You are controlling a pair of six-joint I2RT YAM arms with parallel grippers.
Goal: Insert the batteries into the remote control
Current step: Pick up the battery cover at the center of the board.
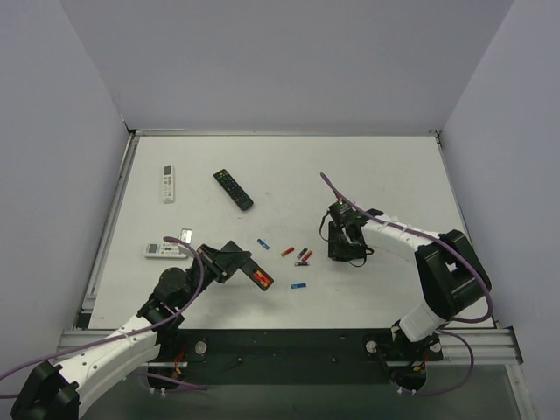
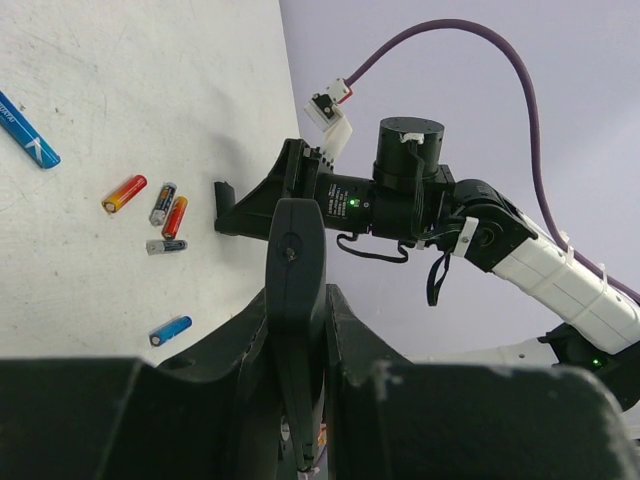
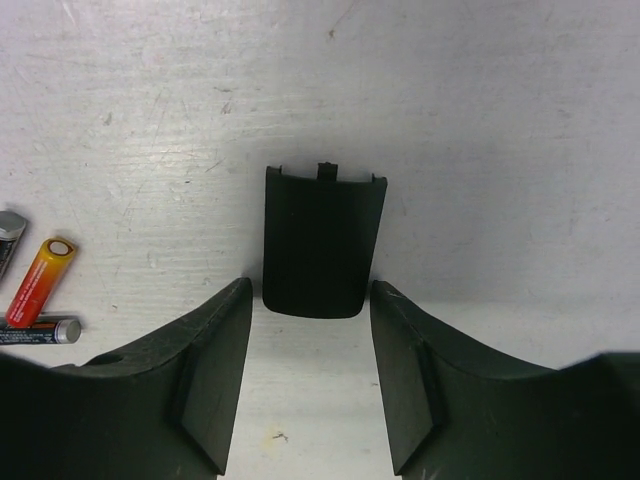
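Back cover lies in the right hand's gap (batteries close beside).

White table. White remote toward far left corner; second white remote by left edge. Black buttoned remote further in. Batteries scattered mid-table. Black back cover flat near them.

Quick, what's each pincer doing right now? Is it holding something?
Left pincer: closed, holding the remote control.
Right pincer: open, straddling the back cover, not gripping it yet.
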